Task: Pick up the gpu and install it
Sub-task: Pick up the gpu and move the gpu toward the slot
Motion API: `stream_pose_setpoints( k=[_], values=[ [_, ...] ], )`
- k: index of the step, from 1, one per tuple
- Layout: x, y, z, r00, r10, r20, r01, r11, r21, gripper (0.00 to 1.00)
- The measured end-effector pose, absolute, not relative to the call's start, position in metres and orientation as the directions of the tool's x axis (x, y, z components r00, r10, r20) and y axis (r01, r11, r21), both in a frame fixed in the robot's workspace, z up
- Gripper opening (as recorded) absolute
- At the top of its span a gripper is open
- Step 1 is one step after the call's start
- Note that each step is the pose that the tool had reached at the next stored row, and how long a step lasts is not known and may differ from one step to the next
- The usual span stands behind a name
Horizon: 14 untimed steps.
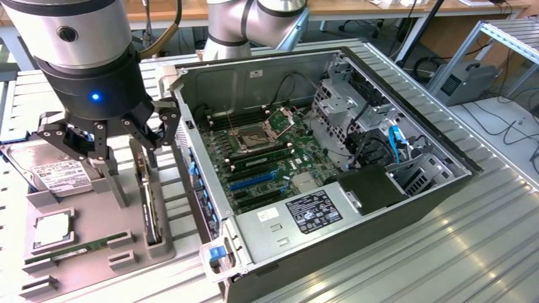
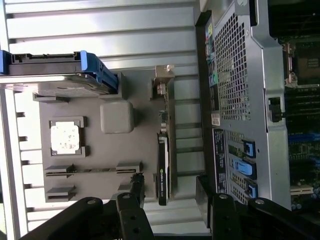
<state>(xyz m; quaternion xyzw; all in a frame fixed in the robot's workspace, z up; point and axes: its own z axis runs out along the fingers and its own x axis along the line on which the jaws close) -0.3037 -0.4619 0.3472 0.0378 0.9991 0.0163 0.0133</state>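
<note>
Ribbed metal worktop (image 1: 421, 252), grey tray (image 1: 101, 218) beside an open computer case (image 1: 219, 82). Gpu (image 1: 150, 202) standing on edge in its tray slot. Gripper (image 1: 126, 154) spread wide, holding nothing, poised above the card. Best centred over the thin edge, fingers (image 2: 135, 187) square to both flat faces, clear of the hard drive (image 1: 55, 173).

Open computer case (image 1: 211, 82) beside grey tray (image 1: 93, 237) holding hard drive (image 1: 59, 175), processor (image 1: 52, 231).
</note>
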Motion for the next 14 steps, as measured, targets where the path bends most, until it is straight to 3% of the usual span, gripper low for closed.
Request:
stream_pose_setpoints(
  k=[14],
  values=[
    [-0.3037,-0.4568,0.3439,-0.997,0.076,-0.025,0.075,0.997,0.034,0.54]
  ],
)
